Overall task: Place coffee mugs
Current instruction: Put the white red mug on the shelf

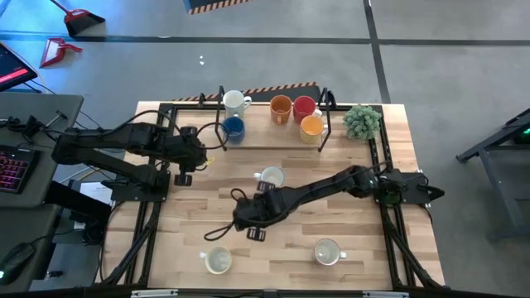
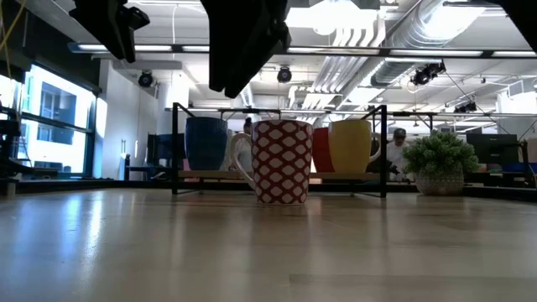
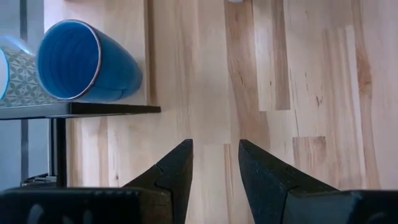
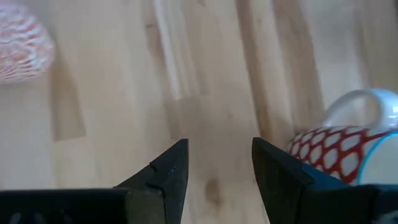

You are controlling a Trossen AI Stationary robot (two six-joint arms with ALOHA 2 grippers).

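Observation:
On the black rack (image 1: 323, 124) at the table's far side stand a white mug (image 1: 234, 101), a blue mug (image 1: 233, 127), an orange mug (image 1: 281, 108), a red mug (image 1: 304, 106) and a yellow mug (image 1: 311, 126). Three white mugs with a red pattern stand on their bases on the table: one mid-table (image 1: 271, 176), two near the front (image 1: 218, 260) (image 1: 328, 252). My left gripper (image 3: 214, 162) hangs open over bare wood beside the blue mug (image 3: 81, 62). My right gripper (image 4: 219, 162) is open above bare wood, next to the mid-table mug (image 4: 336, 152).
A small green potted plant (image 1: 362, 121) stands at the rack's right end. A black frame (image 1: 377, 157) runs along the table's edges. A dark cable (image 1: 219, 228) trails from my right arm over the wood. Bare wood lies between the three loose mugs.

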